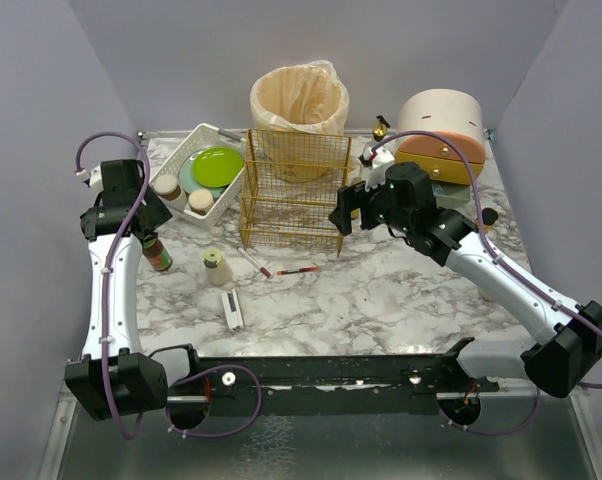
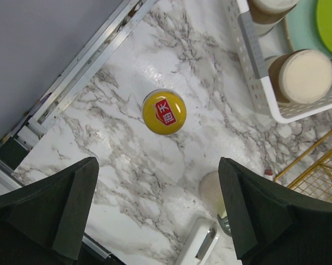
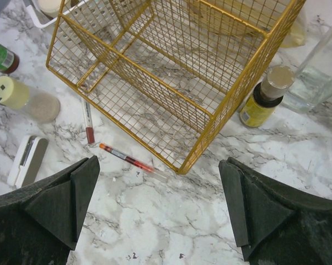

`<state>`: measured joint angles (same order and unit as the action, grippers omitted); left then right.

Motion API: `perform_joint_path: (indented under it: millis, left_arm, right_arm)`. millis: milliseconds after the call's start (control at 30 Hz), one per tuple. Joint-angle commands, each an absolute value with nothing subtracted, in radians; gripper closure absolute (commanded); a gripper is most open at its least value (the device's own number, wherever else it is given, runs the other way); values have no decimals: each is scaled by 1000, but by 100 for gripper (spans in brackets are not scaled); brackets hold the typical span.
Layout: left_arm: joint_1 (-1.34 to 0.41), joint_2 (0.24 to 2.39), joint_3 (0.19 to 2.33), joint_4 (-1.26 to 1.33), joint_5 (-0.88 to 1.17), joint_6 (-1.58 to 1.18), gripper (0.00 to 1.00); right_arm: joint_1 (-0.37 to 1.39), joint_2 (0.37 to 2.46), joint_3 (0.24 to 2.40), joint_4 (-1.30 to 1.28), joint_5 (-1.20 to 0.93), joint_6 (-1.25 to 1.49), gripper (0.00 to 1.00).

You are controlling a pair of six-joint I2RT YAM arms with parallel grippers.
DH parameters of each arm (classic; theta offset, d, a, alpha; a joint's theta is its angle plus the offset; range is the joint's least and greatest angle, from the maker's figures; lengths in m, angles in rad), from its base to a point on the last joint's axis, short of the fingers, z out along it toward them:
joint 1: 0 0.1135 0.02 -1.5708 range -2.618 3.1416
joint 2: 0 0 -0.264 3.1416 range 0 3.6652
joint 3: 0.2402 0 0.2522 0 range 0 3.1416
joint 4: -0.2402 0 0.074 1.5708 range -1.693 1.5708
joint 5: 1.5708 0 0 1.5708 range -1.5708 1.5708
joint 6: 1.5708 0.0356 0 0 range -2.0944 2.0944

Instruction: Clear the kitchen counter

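The white marble kitchen counter (image 1: 381,290) carries loose items. A sauce bottle with a yellow cap (image 1: 158,252) stands at the left, and my left gripper (image 1: 146,215) hovers open just above it; the cap (image 2: 164,112) shows ahead of the open left gripper (image 2: 158,210). A pale-lidded jar (image 1: 216,266), a flat white device (image 1: 234,309) and two thin tubes (image 1: 298,270) lie mid-counter. My right gripper (image 1: 343,212) is open and empty above the gold wire rack's front right corner; the red tube (image 3: 127,158) lies ahead of the right gripper (image 3: 158,210).
The gold wire rack (image 1: 293,190) stands at centre back. A white slotted tray (image 1: 203,133) with plates and jars is back left. A lined bin (image 1: 299,105) and a round bread box (image 1: 441,135) stand behind. A small yellow-labelled bottle (image 3: 262,99) and a glass (image 3: 320,72) stand right of the rack.
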<state>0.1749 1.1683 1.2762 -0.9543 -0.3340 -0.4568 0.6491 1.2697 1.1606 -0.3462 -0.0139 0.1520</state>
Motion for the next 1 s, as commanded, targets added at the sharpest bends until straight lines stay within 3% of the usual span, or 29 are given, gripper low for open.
perform_joint_path:
  millis: [0,167,500,733,967]
  left_arm:
    - [180,1160,1223,-973,-382,-478,5]
    - [180,1171,1188,-923,-383,-473,15]
    - [183,1207,1175,-821,-381,-428,22]
    - [188,1219,1174,-810,-392,-410,37]
    - [192,1226,1160,-805,-413,-398,37]
  right_arm:
    - [655,1275,1180,-362,-75,153,0]
    - [655,1272,1177,-367,-81,147,0]
    - [655,1265,1169,-372,-98,135,0]
    - [655,1267,1169,-372,-98,130,0]
    - [655,1276,1176,-372,-110,128,0]
